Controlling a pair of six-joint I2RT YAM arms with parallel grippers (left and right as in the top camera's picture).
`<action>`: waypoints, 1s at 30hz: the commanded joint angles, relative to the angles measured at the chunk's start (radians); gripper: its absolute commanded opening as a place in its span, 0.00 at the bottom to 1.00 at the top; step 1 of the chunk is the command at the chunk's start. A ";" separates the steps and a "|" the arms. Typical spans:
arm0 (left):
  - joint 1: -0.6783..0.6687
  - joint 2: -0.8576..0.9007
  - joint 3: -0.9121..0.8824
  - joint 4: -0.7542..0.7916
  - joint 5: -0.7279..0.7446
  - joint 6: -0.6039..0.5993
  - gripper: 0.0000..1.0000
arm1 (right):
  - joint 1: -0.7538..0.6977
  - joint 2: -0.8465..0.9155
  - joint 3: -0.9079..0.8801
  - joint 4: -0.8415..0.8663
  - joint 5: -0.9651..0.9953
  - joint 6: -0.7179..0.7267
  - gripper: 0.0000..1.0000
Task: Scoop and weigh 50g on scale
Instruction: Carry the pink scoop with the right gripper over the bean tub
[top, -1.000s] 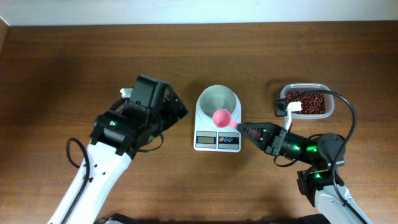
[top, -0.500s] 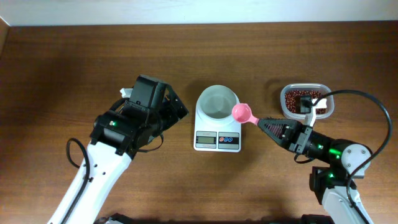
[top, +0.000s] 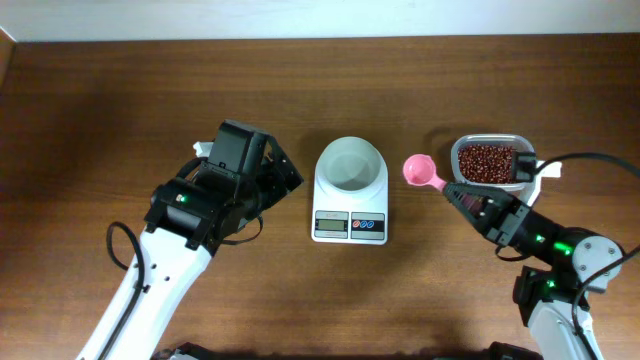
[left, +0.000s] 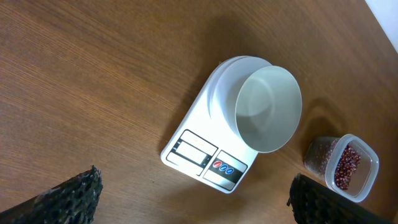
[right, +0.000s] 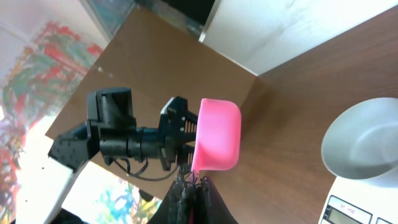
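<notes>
Sitting on the dark wooden table (top: 100, 120) between both arms, the scale (top: 350, 195) bears lettering too small to read. The left gripper (top: 288, 175) gapes wide and empty, while the right gripper (top: 450, 190) clamps the handle of a pink scoop (top: 418, 169).

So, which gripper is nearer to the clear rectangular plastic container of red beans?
The right. The right gripper, shut on the pink plastic scoop, is just beside the container; the left gripper, open, sits beyond the white digital scale.

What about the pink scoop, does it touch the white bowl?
Apart. The overhead view shows brown table between the pink scoop and the white bowl.
</notes>
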 joint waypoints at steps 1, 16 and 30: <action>0.006 -0.013 0.005 -0.003 0.008 0.019 0.99 | -0.058 -0.012 0.017 0.013 -0.044 0.120 0.04; 0.006 -0.013 0.005 -0.003 0.004 0.019 0.99 | -0.084 -0.047 0.019 0.387 -0.198 0.677 0.04; 0.007 0.018 0.005 -0.002 -0.004 0.019 0.99 | -0.085 -0.260 0.019 0.263 -0.223 0.544 0.04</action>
